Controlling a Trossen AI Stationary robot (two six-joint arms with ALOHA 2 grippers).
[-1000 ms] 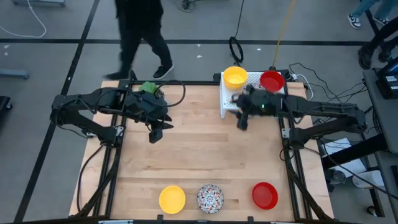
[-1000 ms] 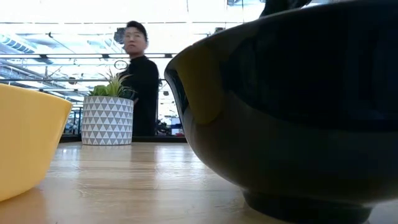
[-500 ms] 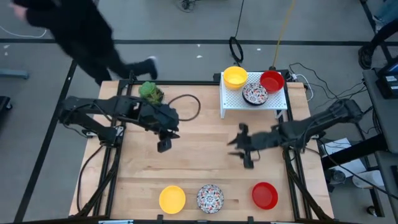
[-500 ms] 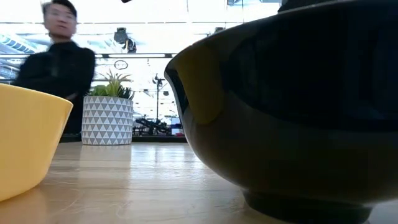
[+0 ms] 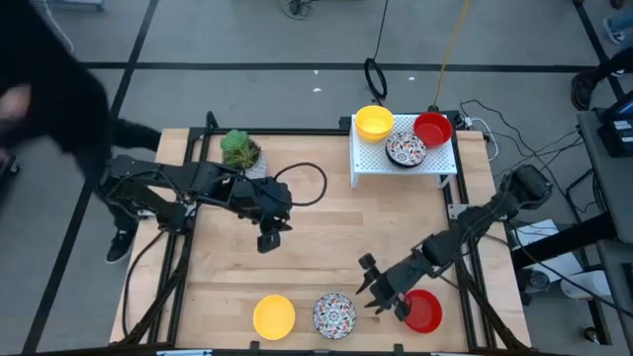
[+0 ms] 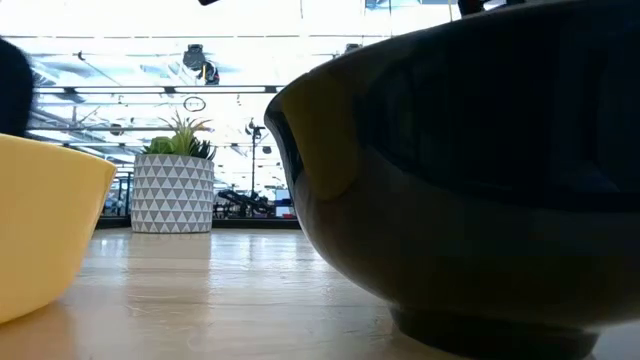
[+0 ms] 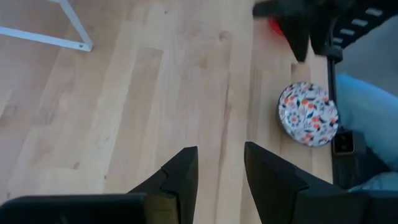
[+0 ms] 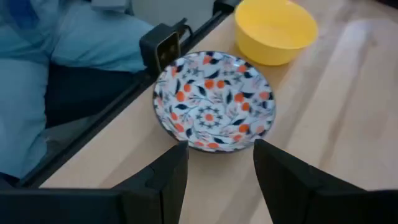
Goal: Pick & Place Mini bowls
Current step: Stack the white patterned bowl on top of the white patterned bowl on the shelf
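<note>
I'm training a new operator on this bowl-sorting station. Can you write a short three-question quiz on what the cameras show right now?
1. True or false: the right gripper is closed on a bowl.
2. How many bowls sit on the white rack at the table's far side?
A) one B) three C) five
3. Fill in: in the front row, the patterned bowl lies between the yellow bowl and the ___ bowl.

Key
1. False: it is open and empty, facing the patterned bowl.
2. B: a yellow one, a red one and a patterned one.
3. Red.
</note>
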